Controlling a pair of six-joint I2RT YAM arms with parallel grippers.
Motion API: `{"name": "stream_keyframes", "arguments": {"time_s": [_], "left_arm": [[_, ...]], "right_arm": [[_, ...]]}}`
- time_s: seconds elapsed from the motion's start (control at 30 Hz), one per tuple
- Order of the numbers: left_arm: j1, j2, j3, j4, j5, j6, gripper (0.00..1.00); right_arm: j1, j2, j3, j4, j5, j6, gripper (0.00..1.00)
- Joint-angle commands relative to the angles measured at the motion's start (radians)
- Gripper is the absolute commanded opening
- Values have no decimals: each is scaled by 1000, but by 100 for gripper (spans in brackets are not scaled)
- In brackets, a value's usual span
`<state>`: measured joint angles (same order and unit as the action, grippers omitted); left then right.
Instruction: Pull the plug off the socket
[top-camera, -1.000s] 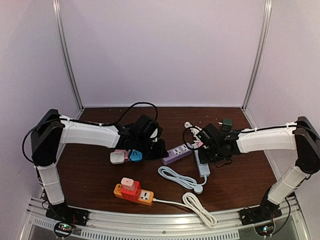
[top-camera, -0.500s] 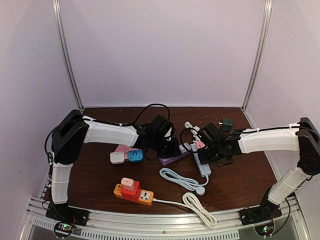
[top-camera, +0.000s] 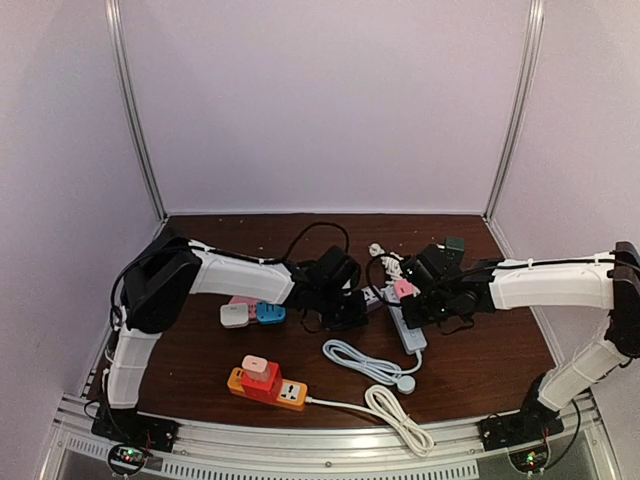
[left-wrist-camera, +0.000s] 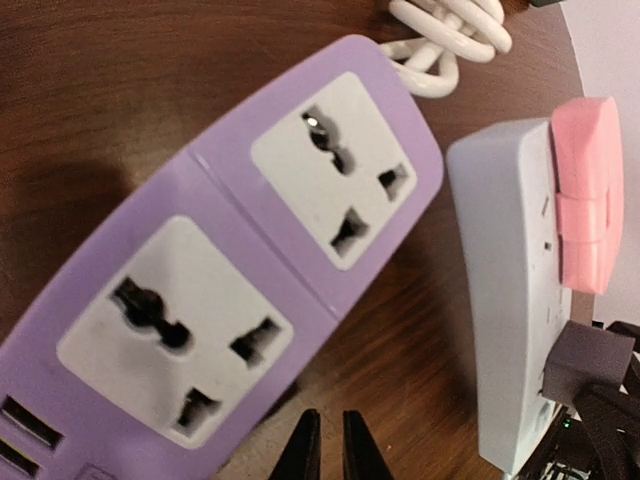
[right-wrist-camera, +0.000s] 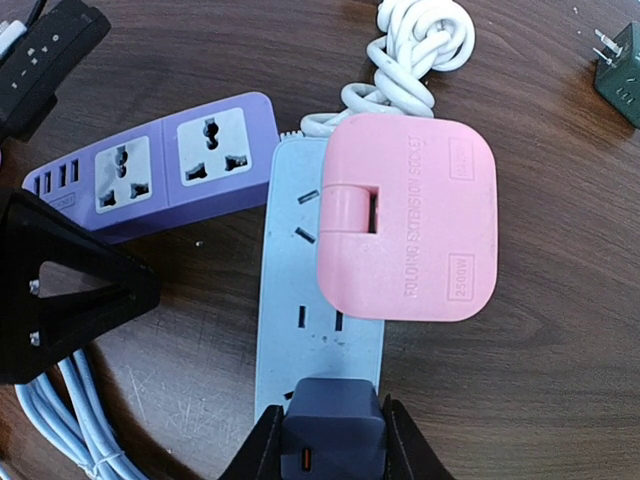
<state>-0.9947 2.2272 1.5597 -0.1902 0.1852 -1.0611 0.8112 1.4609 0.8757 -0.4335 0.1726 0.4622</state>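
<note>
Left claw (left-wrist-camera: 330, 446) farther right; plug (right-wrist-camera: 333, 418) within right claw (right-wrist-camera: 332, 446)

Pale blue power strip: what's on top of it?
A pink adapter covers one end; a dark plug, clamped by the right gripper, sits at the other end. Sockets beneath both are hidden.

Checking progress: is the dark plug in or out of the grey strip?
In: the plug sits against the strip face in both wrist views.

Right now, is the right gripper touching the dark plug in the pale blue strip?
Touching. In the right wrist view the right gripper clamps the dark plug, its fingers flush against both sides.
</note>
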Motion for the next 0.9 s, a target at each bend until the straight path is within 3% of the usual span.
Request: {"name": "stream_keyframes", "arguments": {"time_s": [0.0,0.37,0.67,0.87], "left_arm": [[34,31,14,-12,-59,-13,9],[169,32,12,20,-59,44,10],[237,66,171,-29,21,136,10],[222,-39,20,45,84,106,10]], "right_arm": [[-3,-30,-12,27,-25,-17,16],[10,3,-3,75,-95,-52,16],[22,107,73,128,-143,-92,15],[21,167,118,137,-133,-73,14]]}}
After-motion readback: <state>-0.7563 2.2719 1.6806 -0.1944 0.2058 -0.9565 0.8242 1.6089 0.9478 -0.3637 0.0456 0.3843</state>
